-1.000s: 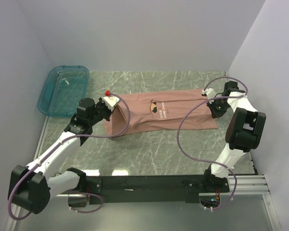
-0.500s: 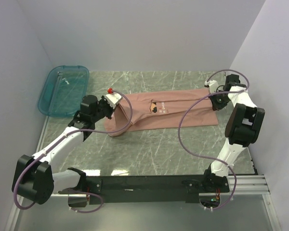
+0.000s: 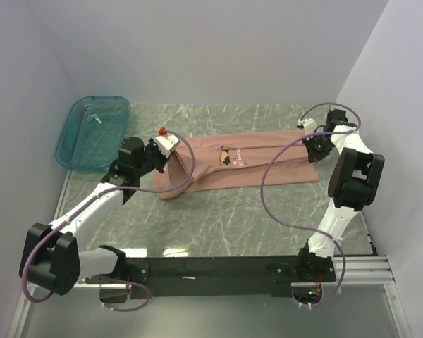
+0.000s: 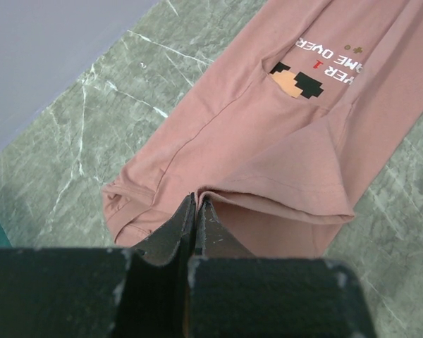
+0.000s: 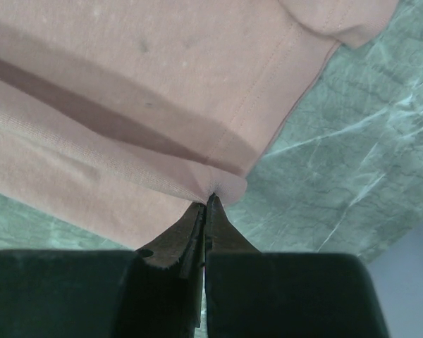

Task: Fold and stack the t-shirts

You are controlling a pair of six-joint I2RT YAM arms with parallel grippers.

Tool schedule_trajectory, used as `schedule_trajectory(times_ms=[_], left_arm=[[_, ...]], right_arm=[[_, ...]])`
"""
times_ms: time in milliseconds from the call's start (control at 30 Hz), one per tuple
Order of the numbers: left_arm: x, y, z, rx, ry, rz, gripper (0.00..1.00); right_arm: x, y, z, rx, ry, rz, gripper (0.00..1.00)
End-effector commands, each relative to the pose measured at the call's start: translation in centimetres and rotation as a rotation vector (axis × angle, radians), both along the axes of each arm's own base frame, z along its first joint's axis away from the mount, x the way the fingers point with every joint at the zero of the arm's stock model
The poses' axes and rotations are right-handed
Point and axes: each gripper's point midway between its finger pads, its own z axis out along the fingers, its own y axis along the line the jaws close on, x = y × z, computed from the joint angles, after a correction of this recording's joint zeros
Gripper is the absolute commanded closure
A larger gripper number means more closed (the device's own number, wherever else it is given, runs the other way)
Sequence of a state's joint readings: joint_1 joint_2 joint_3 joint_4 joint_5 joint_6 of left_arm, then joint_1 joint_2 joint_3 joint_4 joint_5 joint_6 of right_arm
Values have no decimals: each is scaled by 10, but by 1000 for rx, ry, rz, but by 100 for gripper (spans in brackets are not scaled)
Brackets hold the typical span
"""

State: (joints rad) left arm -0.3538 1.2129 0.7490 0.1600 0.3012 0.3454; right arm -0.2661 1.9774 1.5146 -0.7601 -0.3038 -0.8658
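One dusty-pink t-shirt [image 3: 247, 163] lies across the marble table, folded lengthwise into a long band, its pixel character and white text facing up. My left gripper [image 3: 168, 149] is shut on the shirt's left end and holds that edge raised, so the cloth drapes down from it. In the left wrist view the t-shirt [image 4: 282, 134] runs away from my closed left gripper [image 4: 197, 201], which pinches a folded hem. My right gripper [image 3: 316, 144] is shut on the shirt's right end. The right wrist view shows the t-shirt [image 5: 127, 91] and my right gripper [image 5: 207, 201] nipping a corner fold.
A teal translucent tray [image 3: 93, 132] stands at the back left, against the left wall. White walls close in the table on three sides. The black base rail [image 3: 218, 269] runs along the near edge. Purple cables loop from both arms over the table.
The right gripper has carried the right end of the shirt slightly toward the back. The left end now hangs in a drape under the left gripper.
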Motion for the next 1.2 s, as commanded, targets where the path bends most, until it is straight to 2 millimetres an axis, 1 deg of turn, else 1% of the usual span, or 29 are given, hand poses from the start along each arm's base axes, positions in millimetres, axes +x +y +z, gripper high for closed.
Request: schedule_trajectory(times_ms=[0, 33, 67, 100, 133, 167, 200, 233, 267, 300, 333, 367, 400, 433, 467, 500, 567, 633, 667, 733, 867, 900, 933, 967, 1000, 1033, 1067, 1100, 1167], left_arm=[[-4, -3, 44, -47, -112, -34, 100], [-10, -2, 41, -42, -98, -38, 99], [-17, -3, 42, -45, -95, -56, 99], [-27, 0, 47, -50, -111, -63, 99], [-36, 1, 43, -47, -92, -76, 99], [-47, 3, 53, -60, -116, -85, 99], [-56, 1, 51, -64, -110, -113, 99], [-65, 2, 41, -60, -87, -126, 99], [-76, 3, 42, -67, -88, -140, 99], [-87, 0, 35, -74, -62, -179, 99], [-95, -1, 24, -73, -38, -195, 99], [-102, -1, 26, -86, -48, -208, 99], [-108, -1, 17, -97, -27, -213, 99], [-111, -2, 16, -103, -23, -217, 99], [-114, -1, 17, -111, -28, -218, 99], [-116, -1, 12, -115, -16, -215, 99], [-117, -1, 11, -117, -12, -218, 99], [-114, -1, 11, -111, -9, -209, 99], [-111, -1, 8, -105, 10, -205, 99], [-105, 0, 10, -100, 9, -186, 99], [-88, 2, 11, -89, 8, -136, 100], [-85, 3, 13, -83, 2, -127, 99], [-80, 2, 21, -88, -28, -123, 99], [-75, 2, 19, -81, -22, -115, 99], [-72, 1, 24, -80, -36, -118, 99], [-69, 0, 25, -77, -39, -119, 99], [-65, -2, 26, -76, -39, -121, 100], [-62, -3, 26, -70, -40, -122, 99], [-54, -4, 24, -64, -39, -118, 99]], right_arm=[[-7, -2, 20, -35, -58, 20, 100], [-12, -2, 32, -47, -85, 23, 100], [-22, -1, 29, -46, -72, 27, 100], [-29, -2, 31, -48, -76, 37, 100], [-36, -2, 41, -55, -95, 44, 100], [-48, 0, 36, -52, -78, 48, 100], [-55, 0, 36, -56, -76, 63, 100], [-63, -1, 44, -62, -92, 65, 100], [-75, 2, 36, -54, -73, 71, 100], [-81, 1, 35, -58, -73, 81, 100], [-86, 1, 39, -67, -83, 84, 100], [-95, 4, 32, -62, -65, 98, 100], [-100, 5, 30, -58, -59, 103, 100], [-104, 6, 30, -59, -62, 106, 100], [-111, 7, 24, -50, -47, 106, 100], [-114, 9, 23, -49, -46, 117, 100], [-118, 10, 19, -46, -44, 119, 100], [-117, 11, 18, -38, -40, 121, 100], [-117, 11, 19, -33, -40, 115, 100], [-112, 10, 21, -30, -51, 108, 100], [-90, 5, 35, -26, -92, 68, 100], [-85, 4, 33, -14, -89, 64, 100], [-76, 2, 40, -15, -108, 60, 100], [-72, 2, 41, -8, -106, 53, 100], [-69, 3, 35, 12, -87, 52, 100], [-61, 2, 41, 16, -96, 51, 100], [-57, 1, 40, 26, -89, 41, 100], [-54, 2, 32, 44, -69, 39, 100], [-43, 0, 36, 51, -75, 31, 100]])
